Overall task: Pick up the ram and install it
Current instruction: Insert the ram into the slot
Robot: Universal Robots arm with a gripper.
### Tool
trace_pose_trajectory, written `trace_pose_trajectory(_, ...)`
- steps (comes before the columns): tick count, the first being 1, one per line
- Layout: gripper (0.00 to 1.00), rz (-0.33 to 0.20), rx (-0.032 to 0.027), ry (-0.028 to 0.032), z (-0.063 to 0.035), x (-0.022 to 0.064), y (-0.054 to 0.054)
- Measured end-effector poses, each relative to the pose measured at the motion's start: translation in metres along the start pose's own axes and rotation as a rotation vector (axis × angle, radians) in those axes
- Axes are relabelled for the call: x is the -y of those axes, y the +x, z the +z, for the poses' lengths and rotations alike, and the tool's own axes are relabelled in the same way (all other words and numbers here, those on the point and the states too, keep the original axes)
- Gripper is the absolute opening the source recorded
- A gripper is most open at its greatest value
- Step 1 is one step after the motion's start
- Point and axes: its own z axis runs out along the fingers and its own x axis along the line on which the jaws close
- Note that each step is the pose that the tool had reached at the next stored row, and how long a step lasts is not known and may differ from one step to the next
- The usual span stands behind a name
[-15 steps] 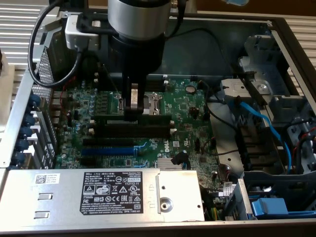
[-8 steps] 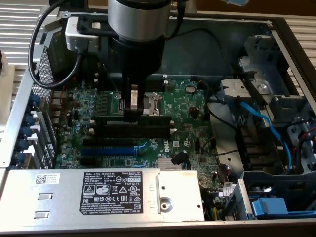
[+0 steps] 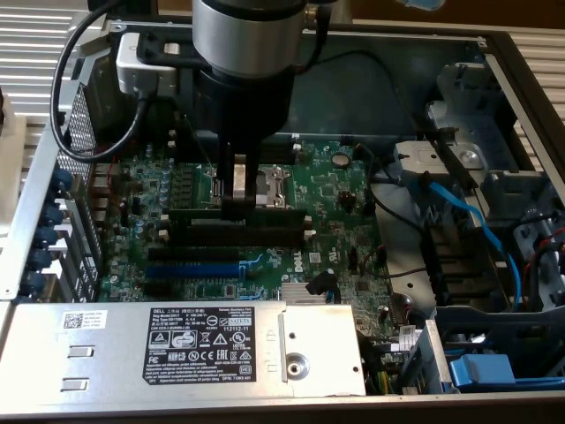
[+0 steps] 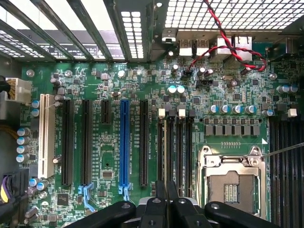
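Note:
In the exterior view my gripper [image 3: 237,205] reaches straight down onto the black memory slots [image 3: 265,231] in the middle of the green motherboard [image 3: 335,221]. The ram [image 3: 194,212], a long narrow green stick, lies level along the slot nearest the processor socket [image 3: 274,185], and the fingers are shut on its middle. From the wrist, the gripper [image 4: 165,190] has its dark fingers [image 4: 156,194] pressed close together over the memory slots [image 4: 183,152], in line with them. The ram is edge-on there and hard to make out. The blue expansion slot [image 4: 124,142] is beside these.
The open computer case has a metal wall [image 3: 35,203] at the exterior view's left and a grey power supply [image 3: 185,340] at the front. Blue cables [image 3: 481,230] and drive bays lie at the right. Red and black wires [image 4: 228,47] cross the board's rear ports.

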Motion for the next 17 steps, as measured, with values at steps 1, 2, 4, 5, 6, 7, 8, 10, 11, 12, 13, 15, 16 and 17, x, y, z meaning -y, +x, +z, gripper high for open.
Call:
trace_pose_trajectory(1,0.12,0.0,0.0,0.0,0.0003,0.0,0.0002)
trace_pose_trajectory(2,0.12,0.0,0.0001,0.0001,0.0005,0.0,0.0003)
trace_pose_trajectory(4,0.12,0.001,0.0,0.0,0.001,0.0001,0.0003)
trace_pose_trajectory(5,0.12,0.001,0.0,0.0,0.0011,0.0001,0.0003)
trace_pose_trajectory(6,0.12,0.001,-0.0001,0.0,0.0012,0.0001,0.0004)
trace_pose_trajectory(7,0.12,0.001,0.0,0.0,0.0013,0.0001,0.0004)
trace_pose_trajectory(8,0.12,0.001,0.0001,0.0001,0.0014,0.0001,0.0004)
trace_pose_trajectory(10,0.12,0.002,0.0,0.0,0.0016,0.0001,0.0004)
trace_pose_trajectory(11,0.12,0.002,0.0001,0.0001,0.0016,0.0001,0.0004)
trace_pose_trajectory(12,0.12,0.002,0.0001,0.0001,0.0017,0.0001,0.0004)
trace_pose_trajectory(13,0.12,0.003,0.0001,0.0001,0.0017,0.0001,0.0004)
trace_pose_trajectory(15,0.12,0.004,0.0,0.0001,0.0018,0.0001,0.0005)
trace_pose_trajectory(16,0.12,0.006,0.0001,0.0001,0.0019,0.0001,0.0005)
trace_pose_trajectory(17,0.12,0.007,0.0003,0.0002,0.002,0.0002,0.0006)
